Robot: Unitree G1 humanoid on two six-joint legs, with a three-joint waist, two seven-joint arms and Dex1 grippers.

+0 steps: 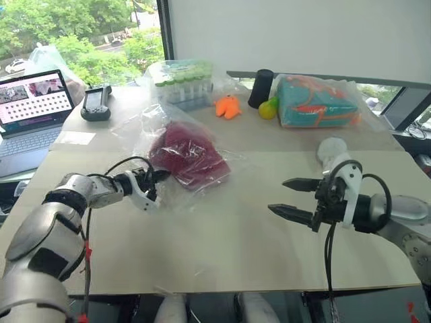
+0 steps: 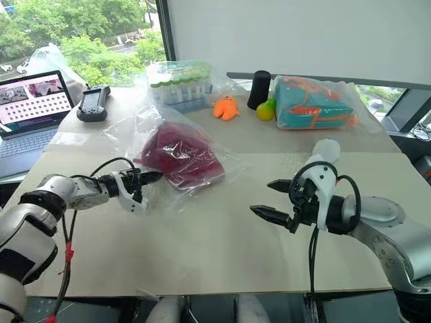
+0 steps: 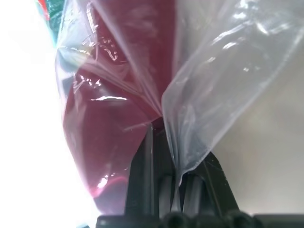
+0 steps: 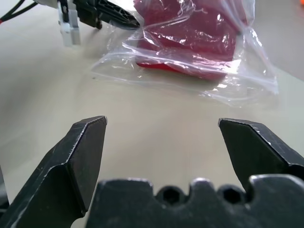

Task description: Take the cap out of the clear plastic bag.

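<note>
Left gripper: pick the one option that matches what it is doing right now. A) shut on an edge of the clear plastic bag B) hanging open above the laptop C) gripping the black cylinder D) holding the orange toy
A: the left gripper is closed with a fold of the clear plastic bag pinched between its fingers, the maroon cap inside the bag.
</note>
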